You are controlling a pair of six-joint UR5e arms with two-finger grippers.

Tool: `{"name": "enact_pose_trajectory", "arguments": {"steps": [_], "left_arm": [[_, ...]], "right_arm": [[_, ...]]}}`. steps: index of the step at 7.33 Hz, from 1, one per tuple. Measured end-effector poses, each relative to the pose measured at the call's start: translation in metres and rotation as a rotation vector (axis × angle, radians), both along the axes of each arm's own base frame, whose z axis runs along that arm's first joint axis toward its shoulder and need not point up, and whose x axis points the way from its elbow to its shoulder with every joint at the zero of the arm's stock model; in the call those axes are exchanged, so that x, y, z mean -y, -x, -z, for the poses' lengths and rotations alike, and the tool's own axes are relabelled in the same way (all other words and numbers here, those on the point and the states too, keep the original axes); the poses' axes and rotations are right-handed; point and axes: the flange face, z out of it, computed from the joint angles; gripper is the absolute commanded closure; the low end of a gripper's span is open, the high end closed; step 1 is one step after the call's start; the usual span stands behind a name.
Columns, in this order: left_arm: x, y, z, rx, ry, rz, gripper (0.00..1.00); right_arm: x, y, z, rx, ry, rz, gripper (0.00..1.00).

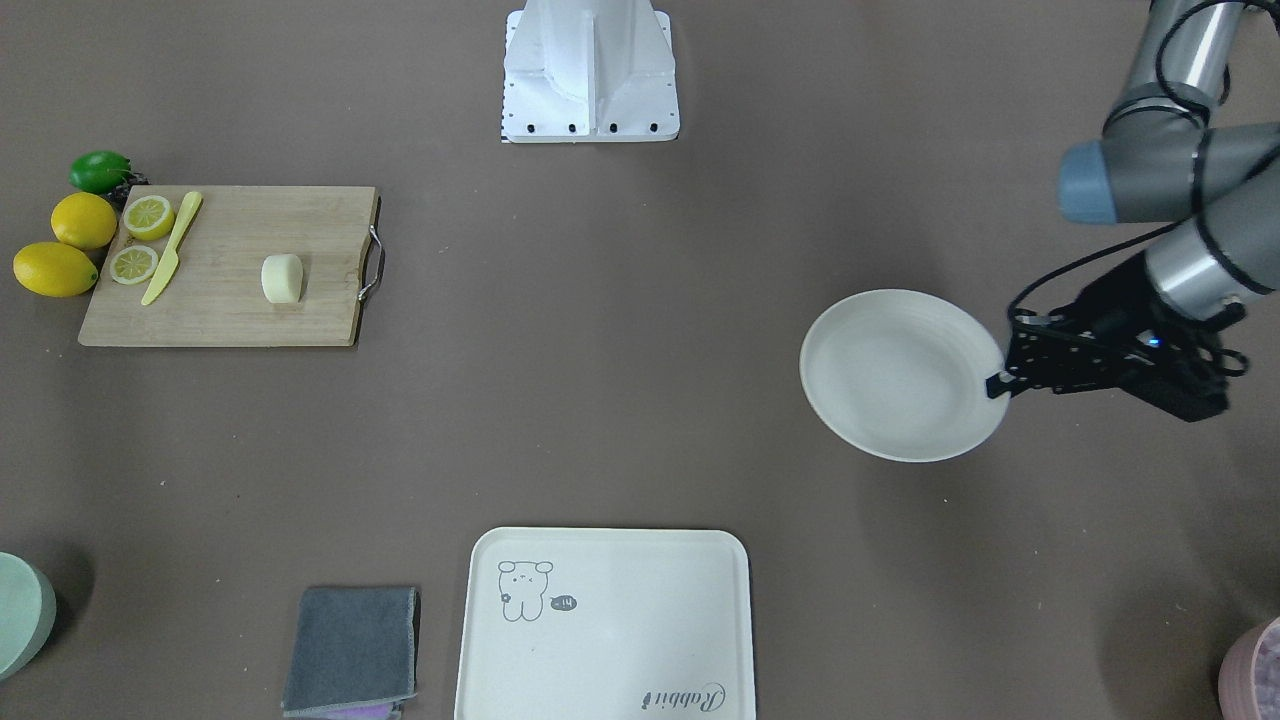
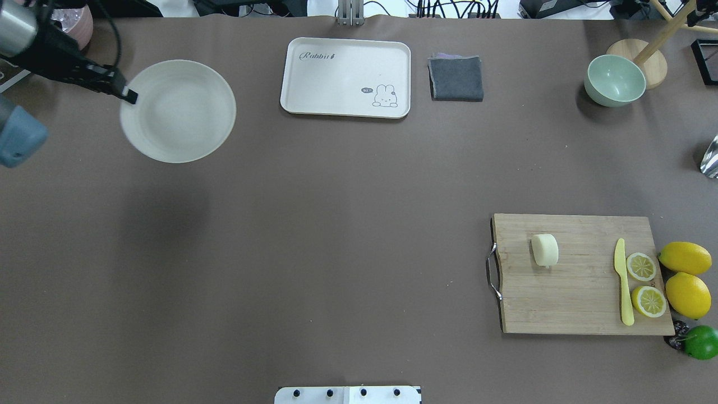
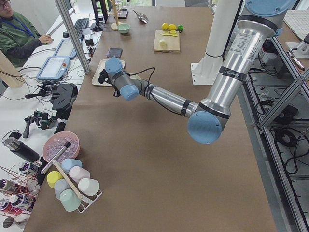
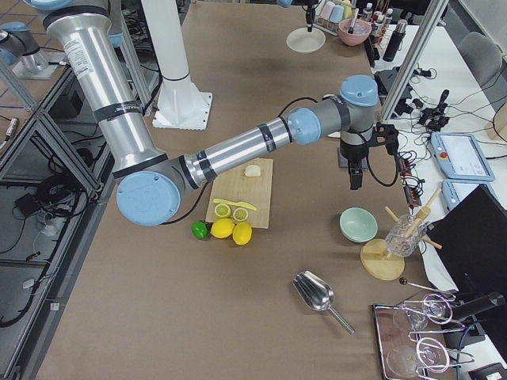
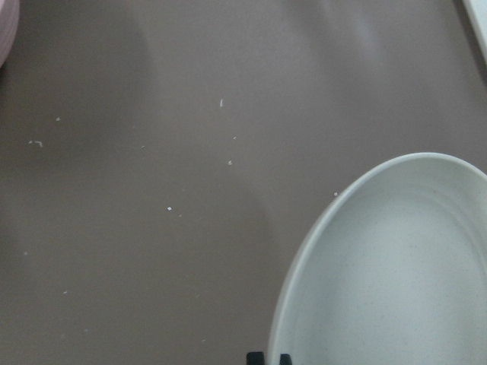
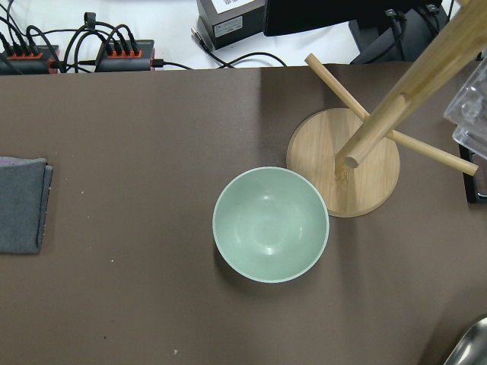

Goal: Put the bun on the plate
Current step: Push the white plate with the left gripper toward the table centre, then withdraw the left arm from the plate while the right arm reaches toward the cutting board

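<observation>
The bun [image 1: 282, 278] lies on its side on a wooden cutting board [image 1: 225, 310], far across the table from the plate [image 1: 900, 375]. My left gripper [image 1: 997, 385] is shut on the plate's rim, and a shadow on the table suggests the plate is held well above it. In the overhead view the bun [image 2: 544, 249] is at the near right and the plate [image 2: 178, 111] at the far left, with the left gripper [image 2: 130, 96] on its left edge. My right gripper [image 4: 354, 180] hangs above the table beyond the board; it is open.
The board also carries a yellow knife [image 2: 622, 283] and two lemon halves [image 2: 640, 266], with whole lemons [image 2: 685, 258] and a lime [image 2: 701, 341] beside it. A cream tray [image 2: 346, 77], a grey cloth [image 2: 456, 77], a green bowl [image 2: 615, 80] and a wooden stand [image 2: 645, 53] line the far edge.
</observation>
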Motion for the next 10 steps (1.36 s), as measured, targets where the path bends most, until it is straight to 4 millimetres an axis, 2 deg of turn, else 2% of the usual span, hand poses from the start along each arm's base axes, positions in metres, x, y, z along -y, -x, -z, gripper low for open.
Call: {"name": "enact_pose_trajectory", "arguments": {"steps": [1, 2, 3, 4, 6, 7, 8, 9, 10], "left_arm": [[-0.012, -0.053, 0.036, -0.009, 0.0, 0.031, 1.0], [-0.029, -0.098, 0.057, -0.021, 0.0, 0.052, 1.0], [-0.052, -0.14, 0.068, -0.036, -0.002, 0.063, 1.0], [-0.077, -0.175, 0.072, -0.052, 0.003, 0.067, 1.0], [-0.125, -0.23, 0.075, -0.066, 0.018, 0.061, 1.0], [-0.147, -0.253, 0.073, -0.061, 0.013, 0.053, 0.92], [-0.166, -0.271, 0.071, -0.053, 0.007, 0.047, 0.31], [-0.179, -0.283, 0.071, -0.05, 0.001, 0.039, 0.02], [-0.186, -0.287, 0.075, -0.063, 0.009, 0.042, 0.02]], "right_arm": [[0.0, 0.002, -0.003, -0.001, 0.005, 0.003, 0.0], [0.0, 0.004, -0.006, -0.001, 0.011, 0.006, 0.0], [0.0, 0.005, -0.009, -0.002, 0.016, 0.008, 0.0], [-0.001, 0.005, -0.01, -0.003, 0.018, 0.007, 0.0], [-0.001, 0.005, -0.009, -0.004, 0.017, 0.005, 0.0], [-0.002, 0.005, -0.009, -0.006, 0.016, 0.002, 0.0], [-0.002, 0.005, -0.011, -0.008, 0.017, 0.002, 0.0], [-0.003, 0.005, -0.013, -0.013, 0.016, 0.003, 0.0], [-0.004, 0.004, -0.013, -0.019, 0.012, 0.003, 0.0]]}}
